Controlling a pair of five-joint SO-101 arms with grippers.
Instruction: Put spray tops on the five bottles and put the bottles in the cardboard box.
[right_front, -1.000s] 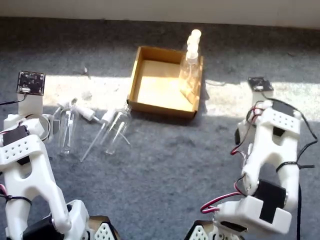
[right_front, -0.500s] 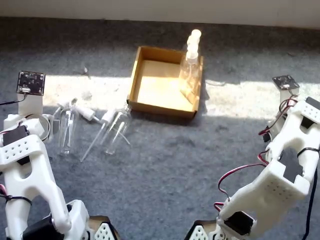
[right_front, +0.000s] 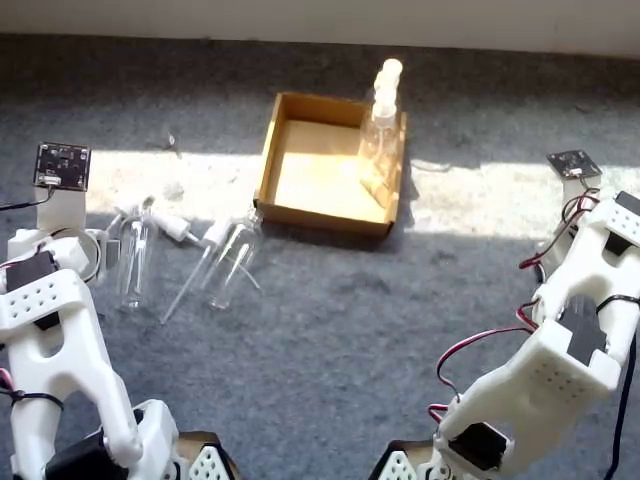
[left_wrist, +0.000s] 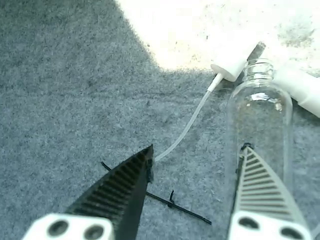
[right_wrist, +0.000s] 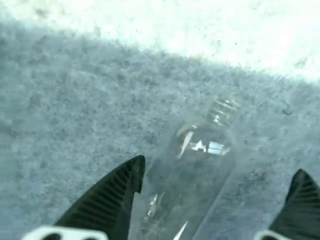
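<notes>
The cardboard box (right_front: 283, 215) lies open at the back middle of the carpet. Two clear bottles with spray tops stand upright in its right side. To the left, two capless bottles (right_front: 134, 262) (right_front: 233, 262) lie among loose white spray tops (right_front: 172, 226). My left gripper (left_wrist: 197, 150) is open just above the carpet, one finger over a capless bottle (left_wrist: 260, 115), with a spray top and its thin tube (left_wrist: 227, 67) between the fingers. My right gripper (right_wrist: 220, 167) is open, its fingers on either side of a capless clear bottle (right_wrist: 197, 165) lying on the carpet.
A black cable tie (left_wrist: 167, 197) lies on the carpet near my left gripper. The right arm (right_front: 570, 330) stands at the right edge, the left arm (right_front: 55, 300) at the left edge. A sunlit band crosses the grey carpet by the box.
The right arm swung from the lower middle right out to the right edge and has nearly stopped. The left arm, bottles and box have not moved.
</notes>
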